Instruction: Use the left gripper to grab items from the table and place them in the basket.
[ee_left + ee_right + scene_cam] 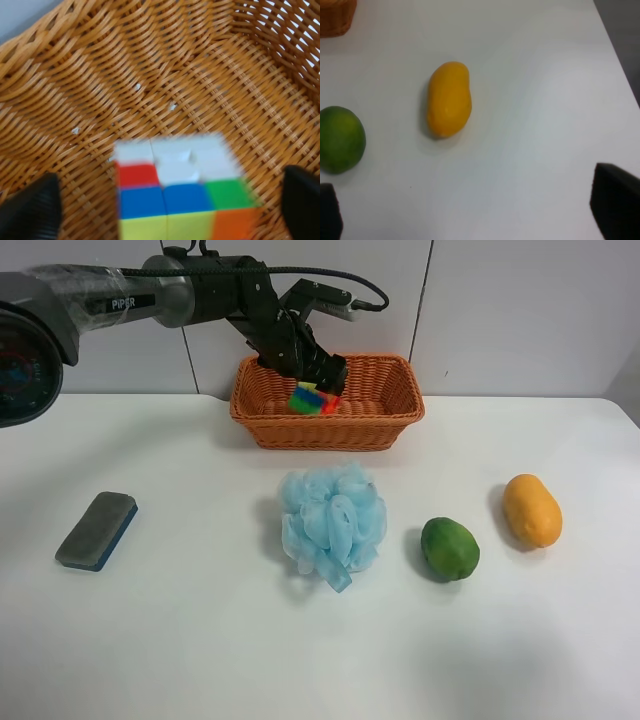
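My left gripper (322, 378) hangs over the woven basket (380, 425) at the back of the table (200, 640). In the left wrist view its jaws stand wide apart around the multicoloured puzzle cube (175, 190), which is blurred and touches neither finger (30, 210) above the basket floor (150, 75). The cube (314, 399) shows just under the claw in the exterior view. The grey-topped blue eraser (97, 530), the light-blue pouf (332, 522), the green fruit (449, 548) and the orange-yellow fruit (531, 509) lie on the table. My right gripper (480, 210) is open and empty above the table.
The right wrist view shows the orange-yellow fruit (449, 99), the green fruit (340, 139) and a basket corner (335, 17). A round gauge-like object (25, 360) stands at the exterior view's left edge. A tiled wall (520, 310) is behind the basket.
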Robot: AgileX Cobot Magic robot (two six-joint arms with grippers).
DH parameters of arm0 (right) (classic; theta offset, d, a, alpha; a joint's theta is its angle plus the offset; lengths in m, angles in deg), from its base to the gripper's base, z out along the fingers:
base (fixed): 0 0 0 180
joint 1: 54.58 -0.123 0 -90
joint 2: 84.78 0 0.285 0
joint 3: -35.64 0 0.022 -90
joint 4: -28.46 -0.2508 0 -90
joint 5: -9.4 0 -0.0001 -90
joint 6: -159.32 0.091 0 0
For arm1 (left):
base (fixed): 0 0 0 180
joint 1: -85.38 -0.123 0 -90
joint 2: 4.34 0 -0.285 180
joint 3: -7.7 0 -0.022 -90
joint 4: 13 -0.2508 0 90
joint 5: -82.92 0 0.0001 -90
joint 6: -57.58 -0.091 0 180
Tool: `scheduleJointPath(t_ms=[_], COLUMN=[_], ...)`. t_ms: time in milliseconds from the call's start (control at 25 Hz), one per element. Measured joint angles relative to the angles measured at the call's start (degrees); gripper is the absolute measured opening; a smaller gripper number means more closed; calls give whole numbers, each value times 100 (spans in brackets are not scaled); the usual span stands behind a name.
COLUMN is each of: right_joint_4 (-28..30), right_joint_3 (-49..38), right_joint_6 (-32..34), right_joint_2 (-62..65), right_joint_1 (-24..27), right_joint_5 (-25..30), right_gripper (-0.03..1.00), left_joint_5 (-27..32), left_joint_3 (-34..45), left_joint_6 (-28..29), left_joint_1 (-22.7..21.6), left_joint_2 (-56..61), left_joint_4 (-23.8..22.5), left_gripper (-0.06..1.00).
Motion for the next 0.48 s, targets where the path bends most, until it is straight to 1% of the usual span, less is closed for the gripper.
scheduleJointPath(t_ms=[40,160,320,480], right_joint_4=[0,0,0,0], right_joint_3=[0,0,0,0], right_joint_6=[0,0,0,0], right_joint_2=[0,0,0,0], right_joint_1=[0,0,0,0], right_joint_5=[0,0,0,0], right_gripper=[99,99,99,99], left_joint_5=[0,0,48,418], left_joint_3=[0,0,-4,-4], left_joint_6=[0,0,0,12], left_joint_1=[0,0,0,0], left_joint_2=[0,0,0,137], left_joint_4=[4,7,17,-26], left_gripper=[92,98,99,99])
